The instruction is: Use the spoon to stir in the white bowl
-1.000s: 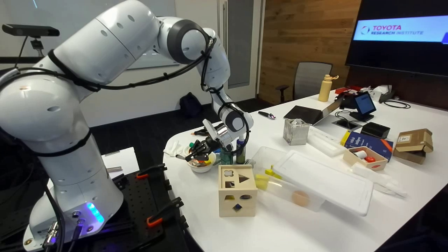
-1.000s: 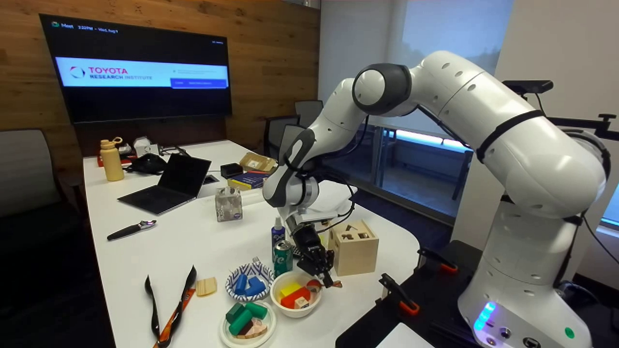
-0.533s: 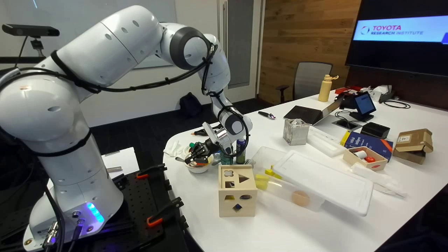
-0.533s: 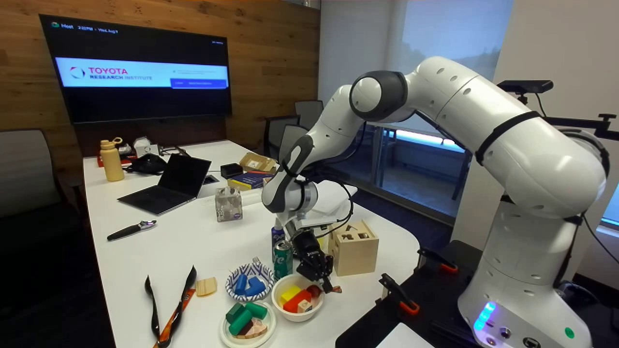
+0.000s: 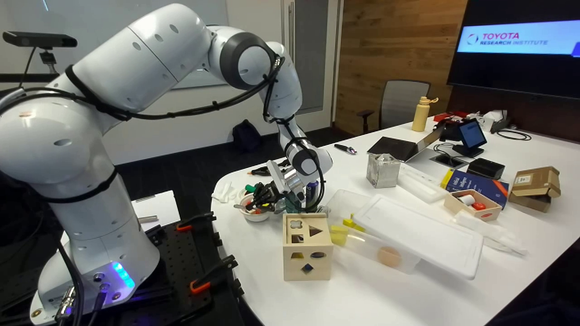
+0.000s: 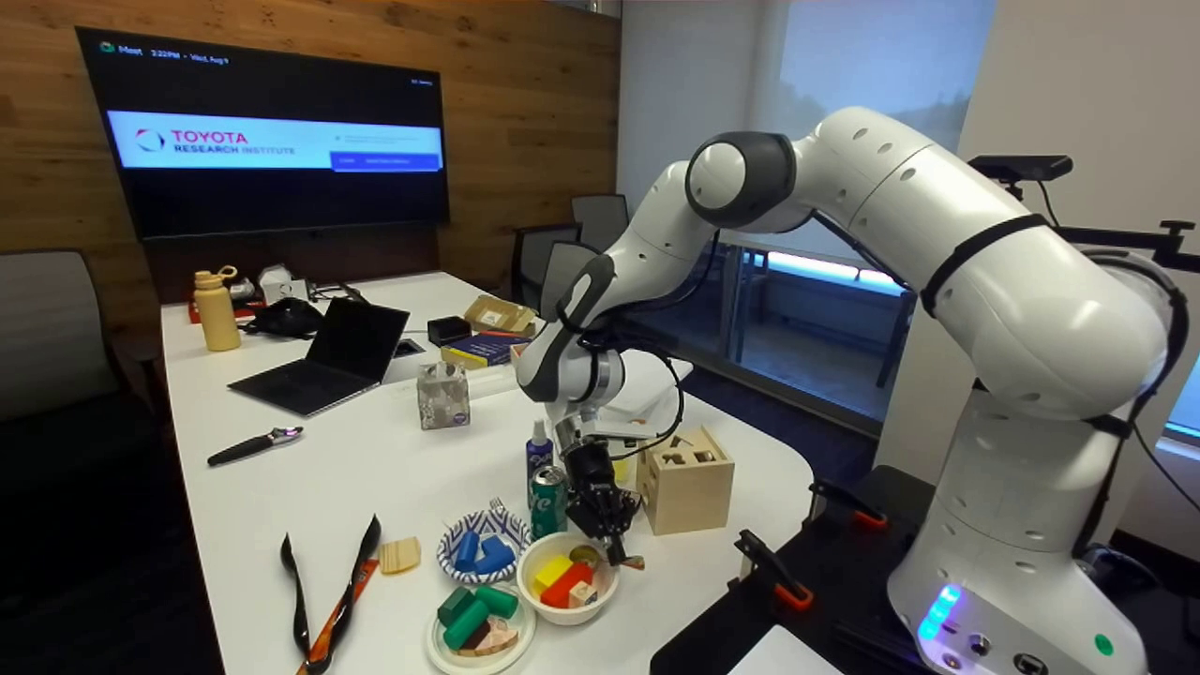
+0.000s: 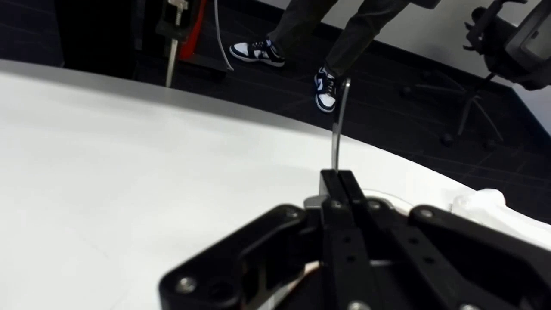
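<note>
The white bowl (image 6: 569, 616) holds yellow, red and wooden blocks; it also shows in an exterior view (image 5: 255, 218), partly behind the gripper. My gripper (image 6: 616, 551) is at the bowl's rim and shut on the spoon. The spoon's head (image 6: 587, 555) lies inside the bowl among the blocks. Its handle end (image 5: 239, 206) sticks out past the fingertips, outside the bowl. In the wrist view the fingertips (image 7: 338, 172) are pressed together on the spoon's thin metal handle (image 7: 340, 125); the bowl is mostly hidden behind the gripper there.
A wooden shape-sorter cube (image 6: 692, 487), a green can (image 6: 548, 503) and a blue bottle (image 6: 539, 454) stand close to the gripper. A patterned bowl (image 6: 485, 536) with blue blocks and a white plate (image 6: 478, 667) with green blocks sit beside the white bowl. Tongs (image 6: 342, 605) lie farther off.
My gripper first lowered, then shifted away from the robot's base side, carrying the spoon's head across the bowl toward the patterned bowl. The white bowl slid slightly on the table.
</note>
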Motion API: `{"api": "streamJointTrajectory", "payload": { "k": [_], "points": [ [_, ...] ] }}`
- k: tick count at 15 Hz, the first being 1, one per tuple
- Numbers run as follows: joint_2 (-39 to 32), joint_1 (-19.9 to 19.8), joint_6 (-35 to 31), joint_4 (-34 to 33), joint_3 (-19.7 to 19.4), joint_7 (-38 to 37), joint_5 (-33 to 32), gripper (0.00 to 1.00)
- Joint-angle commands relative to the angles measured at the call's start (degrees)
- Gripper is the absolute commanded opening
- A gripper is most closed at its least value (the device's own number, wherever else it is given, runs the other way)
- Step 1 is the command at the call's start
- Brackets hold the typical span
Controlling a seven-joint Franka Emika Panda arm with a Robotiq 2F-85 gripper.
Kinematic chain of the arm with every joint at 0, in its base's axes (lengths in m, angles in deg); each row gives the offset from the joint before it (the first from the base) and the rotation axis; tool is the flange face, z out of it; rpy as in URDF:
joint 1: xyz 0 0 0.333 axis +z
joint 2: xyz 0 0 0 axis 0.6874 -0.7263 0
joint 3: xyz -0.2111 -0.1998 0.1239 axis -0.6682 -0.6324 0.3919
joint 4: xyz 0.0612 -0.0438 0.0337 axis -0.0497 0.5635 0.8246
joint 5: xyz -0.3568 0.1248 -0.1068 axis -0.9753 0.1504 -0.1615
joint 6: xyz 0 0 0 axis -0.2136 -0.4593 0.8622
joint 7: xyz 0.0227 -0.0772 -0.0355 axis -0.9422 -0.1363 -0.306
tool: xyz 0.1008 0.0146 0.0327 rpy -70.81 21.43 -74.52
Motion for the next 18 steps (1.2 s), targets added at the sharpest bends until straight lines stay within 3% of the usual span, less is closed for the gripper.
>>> {"api": "streamJointTrajectory", "payload": {
  "k": [1,9,13,18],
  "points": [
    [6.99,-0.83,-5.64,7.79,-0.13,-0.10,0.86,0.01],
    [20.78,0.81,-10.70,18.66,-1.05,-5.14,-0.23,0.01],
    [22.60,-1.01,-11.25,20.08,2.06,6.91,0.17,0.01],
    [18.75,-2.70,-12.94,20.39,5.93,23.03,1.31,0.01]
  ]
}}
